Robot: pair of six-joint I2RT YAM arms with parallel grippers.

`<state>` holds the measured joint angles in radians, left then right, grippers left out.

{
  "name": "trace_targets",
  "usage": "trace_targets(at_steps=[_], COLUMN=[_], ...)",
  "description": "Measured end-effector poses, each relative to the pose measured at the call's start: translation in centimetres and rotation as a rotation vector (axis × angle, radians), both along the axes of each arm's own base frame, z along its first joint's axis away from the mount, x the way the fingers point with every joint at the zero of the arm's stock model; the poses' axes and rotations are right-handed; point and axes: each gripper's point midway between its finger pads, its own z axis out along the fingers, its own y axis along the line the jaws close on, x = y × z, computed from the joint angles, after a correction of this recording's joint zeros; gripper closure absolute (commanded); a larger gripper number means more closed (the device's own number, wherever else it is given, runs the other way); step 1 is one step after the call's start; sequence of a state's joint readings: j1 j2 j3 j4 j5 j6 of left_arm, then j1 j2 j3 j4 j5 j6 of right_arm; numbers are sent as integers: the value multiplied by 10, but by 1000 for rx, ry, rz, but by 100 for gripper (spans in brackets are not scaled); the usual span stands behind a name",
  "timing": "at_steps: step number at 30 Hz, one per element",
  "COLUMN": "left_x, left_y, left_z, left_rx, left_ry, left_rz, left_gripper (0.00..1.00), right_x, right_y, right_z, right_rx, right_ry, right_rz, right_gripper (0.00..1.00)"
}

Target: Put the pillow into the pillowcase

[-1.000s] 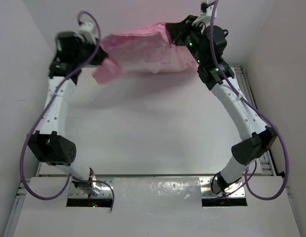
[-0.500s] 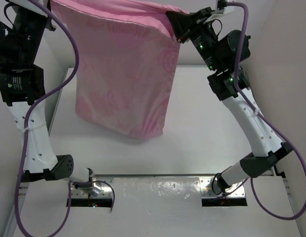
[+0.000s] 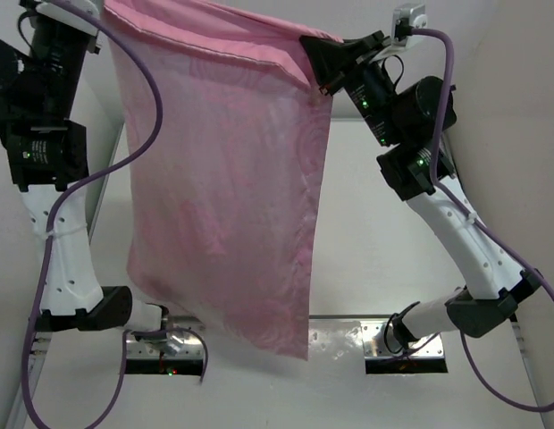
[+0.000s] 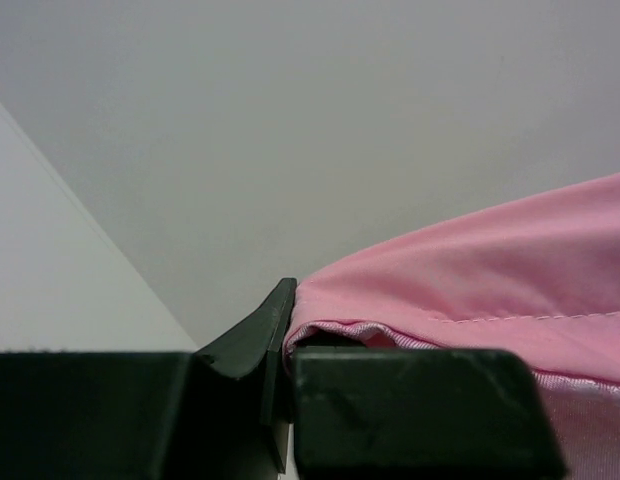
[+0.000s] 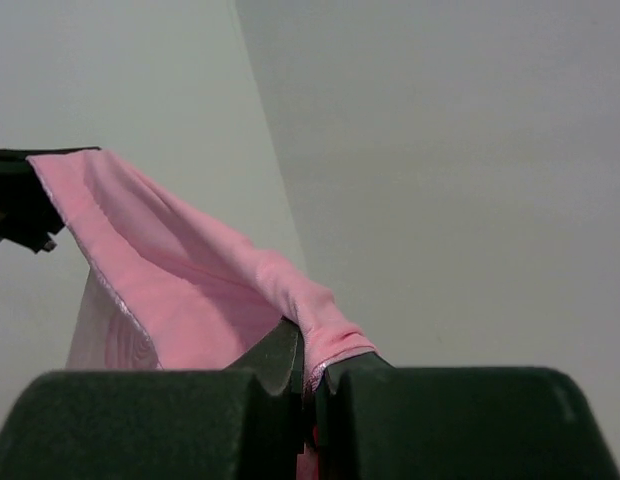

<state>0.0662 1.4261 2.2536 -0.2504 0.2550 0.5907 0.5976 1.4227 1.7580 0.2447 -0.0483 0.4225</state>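
The pink satin pillowcase (image 3: 228, 188) hangs high above the table like a curtain, held by its top edge at both corners. My left gripper (image 3: 96, 11) is shut on its top left corner; the left wrist view shows the pink hem (image 4: 460, 290) pinched between my dark fingers (image 4: 245, 335). My right gripper (image 3: 314, 55) is shut on the top right corner; the right wrist view shows the fabric (image 5: 190, 290) bunched in the closed jaws. The pillow is out of view.
The white table (image 3: 384, 241) lies below, partly hidden by the hanging fabric. White walls (image 3: 518, 116) stand close on the left, right and back. The arm bases and metal mounts (image 3: 407, 344) sit at the near edge.
Both arms have lifted the pillowcase higher from where they already held it bunched in the air over the back of the table; it has unfurled and now hangs at full length toward the camera.
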Motion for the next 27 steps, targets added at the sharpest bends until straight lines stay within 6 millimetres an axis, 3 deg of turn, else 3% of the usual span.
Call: trace_targets(at_steps=[3,6,10,13,14,15,16,17,18,19,21,22,23,25,27], left_x=[28,74,165,243,269,295,309,338,351,362,367,362,357,345,333], left_y=[-6,-19,-57,-98,-113,-126,-128,-139,-137,-132,-118,-108,-100,-88,-81], left_z=[-34,-88,-183,-264,-290,-318,-331,-380,-413,-450,-515,-544,-562,-580,-574], left_rx=[15,24,34,39,41,49,52,75,86,111,150,162,157,104,16], left_ry=[79,204,410,553,592,619,618,657,686,723,818,881,928,993,1041], left_rz=[0,-11,-39,-52,-45,-31,11,59,114,175,282,329,357,370,324], left_gripper=[100,100,100,100,87,73,40,28,16,1,0,0,0,0,0], right_x=[17,49,97,135,150,165,183,200,221,246,295,307,309,285,251], right_y=[-8,-24,-62,-101,-114,-128,-147,-166,-189,-214,-260,-276,-294,-321,-331], right_z=[-21,-65,-161,-242,-264,-289,-317,-339,-361,-377,-404,-418,-435,-475,-503], right_rx=[-2,-11,-20,-19,-10,-2,3,16,19,23,44,47,44,24,5], right_ry=[68,200,461,680,739,805,890,952,1019,1069,1122,1146,1186,1304,1379], right_rz=[-50,-125,-261,-386,-423,-462,-514,-563,-614,-664,-741,-767,-799,-853,-869], right_gripper=[100,100,100,100,100,84,64,42,29,14,8,7,7,2,1])
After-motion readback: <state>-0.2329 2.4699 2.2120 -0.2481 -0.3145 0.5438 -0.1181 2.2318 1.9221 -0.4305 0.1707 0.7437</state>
